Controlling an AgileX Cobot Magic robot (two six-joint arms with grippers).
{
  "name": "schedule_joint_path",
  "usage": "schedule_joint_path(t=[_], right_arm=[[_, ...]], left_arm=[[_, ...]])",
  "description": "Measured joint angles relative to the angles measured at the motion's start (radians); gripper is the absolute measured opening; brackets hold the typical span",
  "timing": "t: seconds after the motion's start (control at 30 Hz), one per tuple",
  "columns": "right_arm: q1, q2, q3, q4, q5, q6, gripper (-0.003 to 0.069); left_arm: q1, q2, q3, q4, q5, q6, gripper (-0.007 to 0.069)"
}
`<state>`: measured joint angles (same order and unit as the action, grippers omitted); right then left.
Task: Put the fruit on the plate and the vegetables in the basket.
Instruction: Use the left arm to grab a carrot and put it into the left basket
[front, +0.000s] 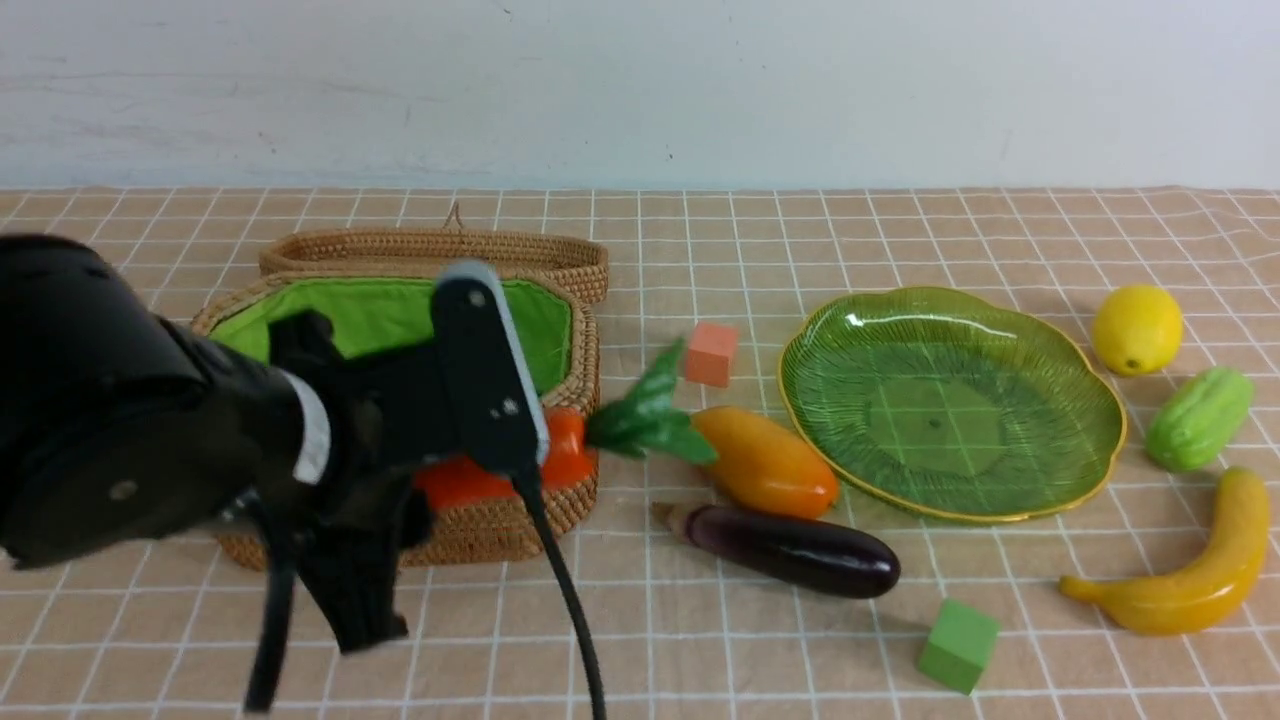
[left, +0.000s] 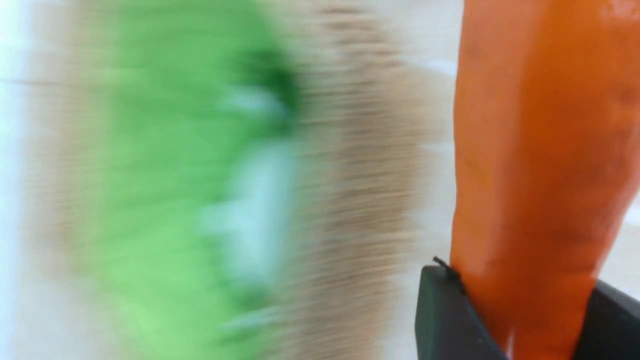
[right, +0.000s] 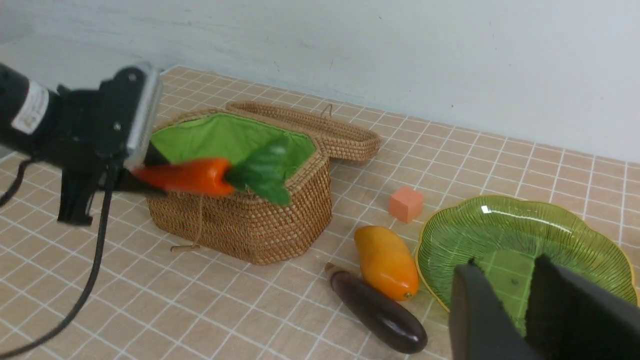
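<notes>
One checked tablecloth, basket, pale wall

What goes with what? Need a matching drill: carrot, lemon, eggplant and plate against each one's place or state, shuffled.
Things:
1. carrot
2. lemon
3. eggplant
4. plate

Place or state:
A. on the cloth, right of the plate, beyond the gourd
B. nothing on it
C. clamped in the left arm's jaws, off the table, by the basket
D. lying on the cloth just in front of the mango

Pairs: 1-C, 2-A, 3-D, 4-B
</notes>
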<state>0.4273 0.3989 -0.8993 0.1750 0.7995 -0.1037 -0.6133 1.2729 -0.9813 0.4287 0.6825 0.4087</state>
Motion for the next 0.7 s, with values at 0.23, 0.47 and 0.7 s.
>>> schedule_joint_path(t=[0.23, 0.47, 0.7], right_arm=[[0.0, 0.0, 0.0, 0.004, -0.001, 0.0, 0.0181], [0.0, 0.0, 0.0, 0.022, 0.017, 0.0, 0.0181], [0.0, 0.0, 0.0, 0.024, 0.033, 0.0, 0.0181]], left_arm=[[0.183, 0.101, -0.135, 0.128, -0.06, 0.011, 0.0246], [0.273, 0.241, -0.145, 0.172, -0.116, 0.015, 0.0379], [0.273, 0.238, -0.147, 0.165, -0.131, 0.008, 0.0647]])
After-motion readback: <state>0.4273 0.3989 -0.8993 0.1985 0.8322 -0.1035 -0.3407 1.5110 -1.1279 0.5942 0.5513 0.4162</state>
